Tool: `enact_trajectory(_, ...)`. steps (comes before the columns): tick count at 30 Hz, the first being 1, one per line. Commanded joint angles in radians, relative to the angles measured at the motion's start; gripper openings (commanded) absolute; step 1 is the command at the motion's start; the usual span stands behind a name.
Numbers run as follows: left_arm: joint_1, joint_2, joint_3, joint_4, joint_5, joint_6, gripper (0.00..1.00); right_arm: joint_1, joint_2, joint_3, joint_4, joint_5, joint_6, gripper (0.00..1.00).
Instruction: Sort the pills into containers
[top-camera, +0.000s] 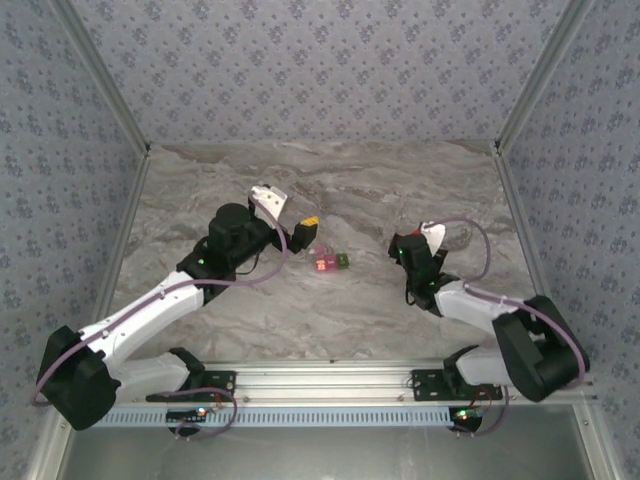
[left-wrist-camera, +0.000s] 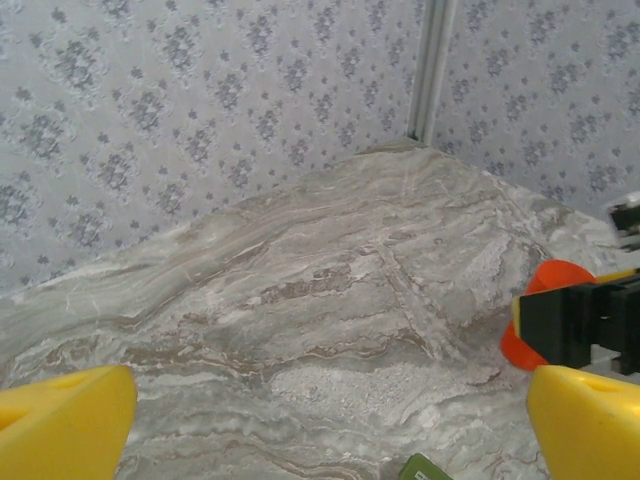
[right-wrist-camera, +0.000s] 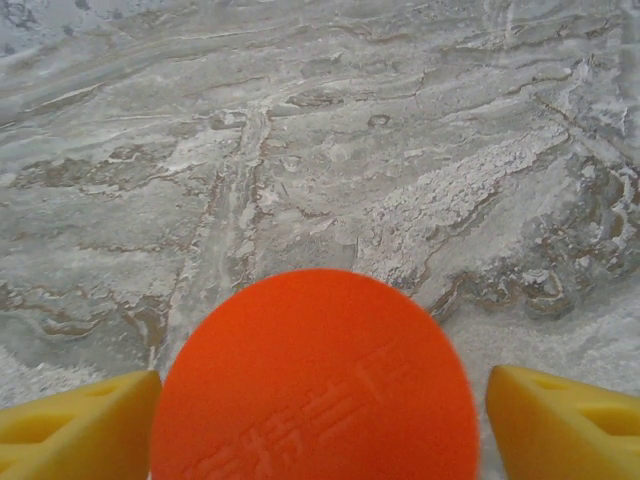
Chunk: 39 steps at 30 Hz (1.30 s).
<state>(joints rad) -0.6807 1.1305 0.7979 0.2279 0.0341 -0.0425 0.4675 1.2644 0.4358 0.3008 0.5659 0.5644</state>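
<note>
Pink and olive-green containers (top-camera: 331, 262) sat mid-table: small joined cubes, pink one on my left-arm side. Open room all round them on grey marble-veined table (top-camera: 330, 180); patterned walls (top-camera: 300, 60) well apart. Left gripper (left-wrist-camera: 330, 420) hung near containers, nearly level high over table, yellow fingers (left-wrist-camera: 60, 420) spread wide, nothing between. Right gripper (right-wrist-camera: 323, 400) pointed down over round orange bottle cap (right-wrist-camera: 315, 340) with raised lettering; fingers parted either side, sliver of table between cap and one finger. Both arms reached forward from near edge.
</note>
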Motion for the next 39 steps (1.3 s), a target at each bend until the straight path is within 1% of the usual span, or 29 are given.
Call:
enact_trajectory(1, 0.014, -0.004, 0.028, -0.022, -0.089, -0.102, 1.00, -0.010, -0.136, 0.062, -0.195, -0.035, 0.020, 0.90)
enact_trajectory(3, 0.030, 0.009, 0.056, -0.068, -0.112, -0.134, 1.00, -0.014, -0.237, 0.092, -0.316, -0.044, 0.028, 0.91)
enact_trajectory(5, 0.048, 0.025, 0.084, -0.114, -0.112, -0.154, 1.00, -0.016, -0.341, 0.125, -0.417, -0.069, 0.015, 0.91)
enact_trajectory(7, 0.067, 0.043, 0.108, -0.154, -0.116, -0.166, 1.00, -0.022, -0.427, 0.186, -0.533, -0.152, 0.010, 0.89)
enact_trajectory(9, 0.087, 0.065, 0.134, -0.201, -0.105, -0.157, 1.00, -0.026, -0.454, 0.262, -0.617, -0.242, -0.010, 0.87)
enact_trajectory(11, 0.100, 0.096, 0.162, -0.252, -0.098, -0.131, 1.00, -0.028, -0.425, 0.354, -0.707, -0.367, -0.020, 0.85)
enact_trajectory(15, 0.138, 0.175, 0.224, -0.365, -0.056, -0.095, 1.00, -0.010, -0.279, 0.504, -0.792, -0.627, -0.026, 0.80)
enact_trajectory(19, 0.163, 0.265, 0.295, -0.471, -0.054, -0.071, 1.00, 0.036, -0.135, 0.563, -0.766, -0.736, -0.018, 0.77)
enact_trajectory(21, 0.166, 0.312, 0.338, -0.529, -0.045, -0.056, 0.99, 0.055, -0.058, 0.575, -0.744, -0.759, -0.019, 0.75)
enact_trajectory(24, 0.168, 0.382, 0.400, -0.607, -0.031, -0.046, 0.95, 0.073, 0.059, 0.582, -0.715, -0.769, -0.017, 0.72)
enact_trajectory(26, 0.168, 0.431, 0.442, -0.656, -0.015, -0.045, 0.88, 0.071, 0.130, 0.576, -0.698, -0.782, -0.025, 0.70)
enact_trajectory(30, 0.168, 0.522, 0.511, -0.724, 0.015, -0.052, 0.66, 0.053, 0.244, 0.574, -0.650, -0.794, -0.023, 0.68)
enact_trajectory(31, 0.168, 0.545, 0.525, -0.735, 0.017, -0.059, 0.58, 0.050, 0.268, 0.574, -0.639, -0.797, -0.023, 0.67)
enact_trajectory(33, 0.168, 0.580, 0.544, -0.745, 0.021, -0.069, 0.47, 0.040, 0.312, 0.575, -0.625, -0.802, -0.024, 0.66)
enact_trajectory(35, 0.167, 0.612, 0.561, -0.749, 0.025, -0.077, 0.24, 0.030, 0.355, 0.575, -0.602, -0.822, -0.024, 0.59)
enact_trajectory(36, 0.165, 0.625, 0.569, -0.751, 0.027, -0.079, 0.16, 0.029, 0.368, 0.578, -0.597, -0.825, -0.027, 0.58)
enact_trajectory(37, 0.164, 0.640, 0.580, -0.757, 0.034, -0.078, 0.04, 0.028, 0.382, 0.580, -0.592, -0.828, -0.030, 0.56)
enact_trajectory(38, 0.162, 0.656, 0.592, -0.765, 0.035, -0.080, 0.00, 0.027, 0.394, 0.581, -0.588, -0.829, -0.032, 0.54)
enact_trajectory(39, 0.159, 0.667, 0.601, -0.770, 0.037, -0.078, 0.00, 0.027, 0.402, 0.581, -0.586, -0.832, -0.033, 0.52)
